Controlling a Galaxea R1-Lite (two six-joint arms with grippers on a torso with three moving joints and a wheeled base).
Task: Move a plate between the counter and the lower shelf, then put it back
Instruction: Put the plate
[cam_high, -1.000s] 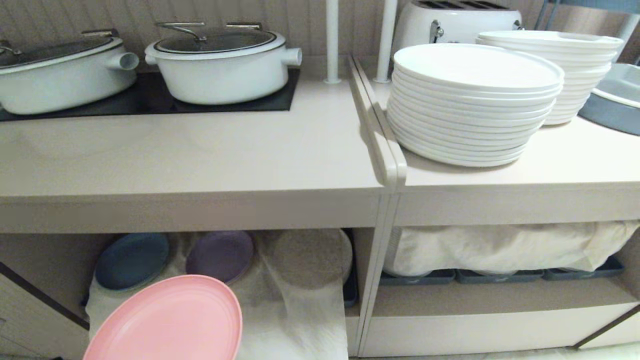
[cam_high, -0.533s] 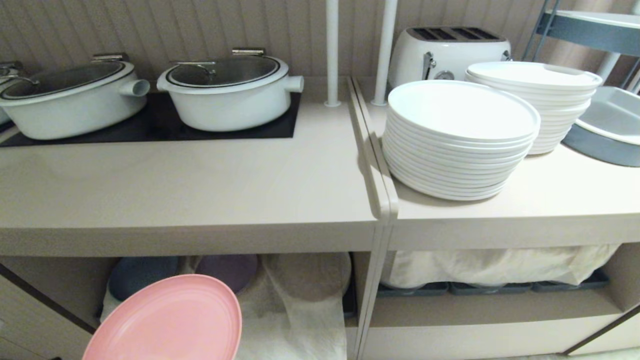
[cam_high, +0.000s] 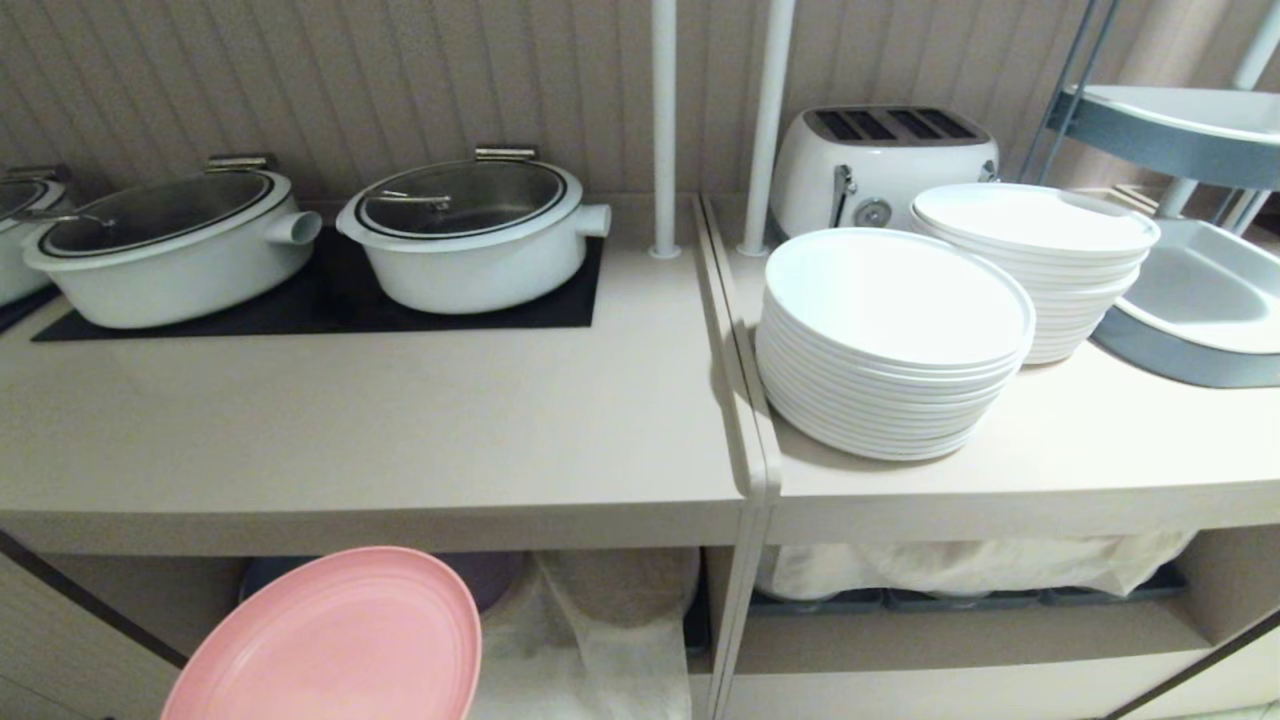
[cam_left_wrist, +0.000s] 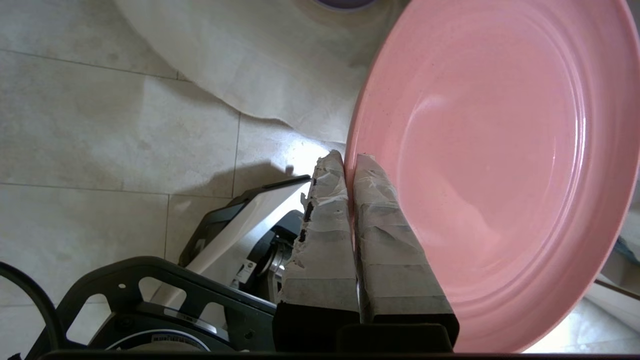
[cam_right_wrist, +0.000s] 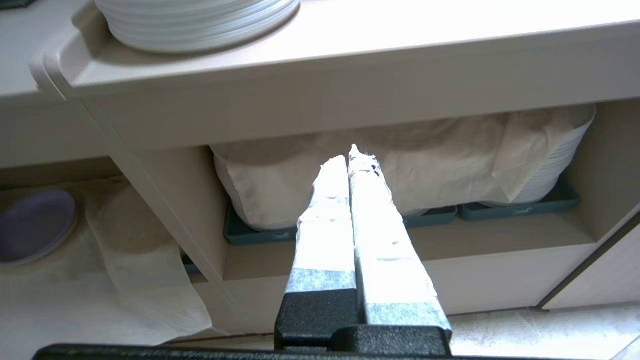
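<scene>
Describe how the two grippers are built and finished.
The left gripper and right gripper look alike: two long tapering fingers wrapped in wrinkled, fraying white tape, set in a black textured base. Below the left one is black and white robot housing, with a black cable at the edge.

One pink plate (cam_high: 330, 640) shows at about 7 o'clock in the head view, and one purple plate (cam_right_wrist: 35, 225) lies in the cubby. Three white lidded pots (cam_high: 470, 235) stand from 9 to 11 o'clock. Two stacks of white plates (cam_high: 890, 340) sit at 3 o'clock, beside one white toaster (cam_high: 880, 165) at 1 o'clock.
</scene>
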